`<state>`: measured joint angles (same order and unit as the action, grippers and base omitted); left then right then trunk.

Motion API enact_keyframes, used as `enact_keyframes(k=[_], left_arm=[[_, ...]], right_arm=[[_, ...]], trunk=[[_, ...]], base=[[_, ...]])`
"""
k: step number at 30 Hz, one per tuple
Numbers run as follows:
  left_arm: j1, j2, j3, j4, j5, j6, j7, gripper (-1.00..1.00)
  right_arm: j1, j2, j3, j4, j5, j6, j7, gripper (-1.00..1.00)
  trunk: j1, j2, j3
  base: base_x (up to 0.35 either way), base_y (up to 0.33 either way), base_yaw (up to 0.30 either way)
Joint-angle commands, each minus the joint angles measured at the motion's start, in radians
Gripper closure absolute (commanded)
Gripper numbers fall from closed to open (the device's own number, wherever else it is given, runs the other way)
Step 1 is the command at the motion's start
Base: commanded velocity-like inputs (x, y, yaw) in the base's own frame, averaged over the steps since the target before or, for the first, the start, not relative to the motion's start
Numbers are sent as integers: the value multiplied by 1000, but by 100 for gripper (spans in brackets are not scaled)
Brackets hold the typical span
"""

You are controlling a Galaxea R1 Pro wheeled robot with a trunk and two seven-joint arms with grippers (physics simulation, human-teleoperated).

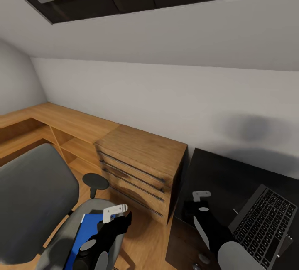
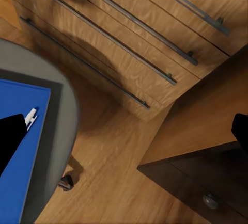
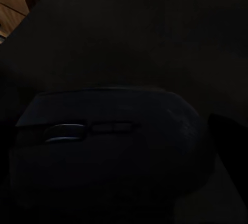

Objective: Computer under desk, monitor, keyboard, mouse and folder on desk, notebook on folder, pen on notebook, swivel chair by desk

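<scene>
The swivel chair (image 1: 35, 203) stands at lower left, with the blue folder (image 1: 83, 236) flat on its grey seat (image 2: 59, 131). A white pen (image 2: 30, 116) lies on the folder (image 2: 20, 152). My left gripper (image 1: 118, 220) hangs open above the seat's front edge, its fingers (image 2: 10, 136) wide apart. On the black desk (image 1: 224, 174) the keyboard (image 1: 263, 224) lies at lower right. My right gripper (image 1: 198, 205) is low over the desk's near left part. The dark mouse (image 3: 108, 146) sits between its jaws, which stand against its sides. Monitor, computer and notebook are out of view.
A light-wood dresser (image 1: 141, 162) with long bar handles stands between the chair and the desk, joined to low wooden shelving (image 1: 62, 128) along the wall. A black armrest (image 1: 95, 180) sticks up beside it. The desk's drawer knob (image 2: 209, 201) shows above the wood floor (image 2: 113, 172).
</scene>
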<state>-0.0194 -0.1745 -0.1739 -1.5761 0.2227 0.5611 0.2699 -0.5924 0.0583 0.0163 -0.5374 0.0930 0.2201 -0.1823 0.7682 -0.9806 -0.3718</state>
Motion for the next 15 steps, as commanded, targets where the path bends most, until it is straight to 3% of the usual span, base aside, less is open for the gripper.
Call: enact_keyframes(k=[1, 9, 10, 15], left_arm=[[-1, 0, -1, -1, 10, 3, 9, -100], [-1, 0, -1, -1, 10, 3, 9, -100], [-1, 0, -1, -1, 10, 3, 9, -100], [-1, 0, 0, -1, 10, 3, 9, -100]], right_arm=[[0, 0, 1, -1, 2, 8, -2, 100], [0, 0, 1, -1, 2, 8, -2, 100], [0, 0, 1, -1, 2, 8, -3, -100], [0, 0, 1, -2, 2, 8, -2, -100]], trunk=[[0, -1, -1], [0, -1, -1], [0, -1, -1], [0, -1, -1]], base=[[0, 0, 0], [0, 0, 0], [0, 0, 0], [0, 0, 0]])
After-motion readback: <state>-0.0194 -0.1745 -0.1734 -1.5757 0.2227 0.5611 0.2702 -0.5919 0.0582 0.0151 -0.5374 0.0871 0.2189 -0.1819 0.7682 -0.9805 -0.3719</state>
